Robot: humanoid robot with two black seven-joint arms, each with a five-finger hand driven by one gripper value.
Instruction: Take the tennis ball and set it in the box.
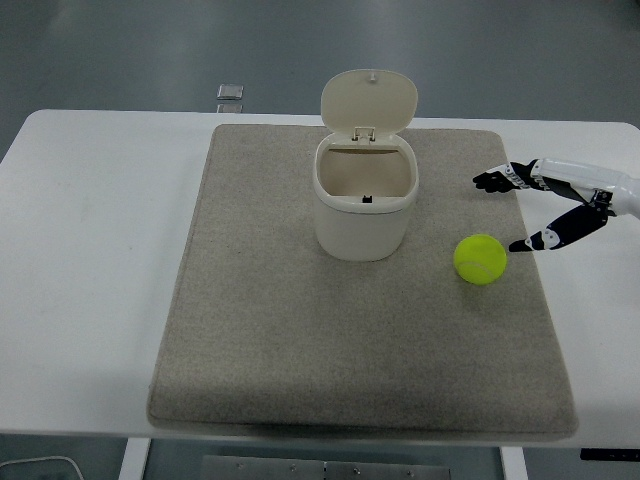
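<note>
A yellow-green tennis ball (480, 259) lies on the grey mat (300, 340), right of the box. The box (364, 205) is a cream bin with its hinged lid (368, 102) standing open at the back; its inside looks empty. My right hand (505, 212) comes in from the right edge, fingers spread and holding nothing. Its thumb tip is just right of the ball, its other fingers above and behind the ball. The left arm is out of view.
The mat covers the middle of the white table (90, 250). A small grey object (230, 92) lies at the table's far edge, left of the box.
</note>
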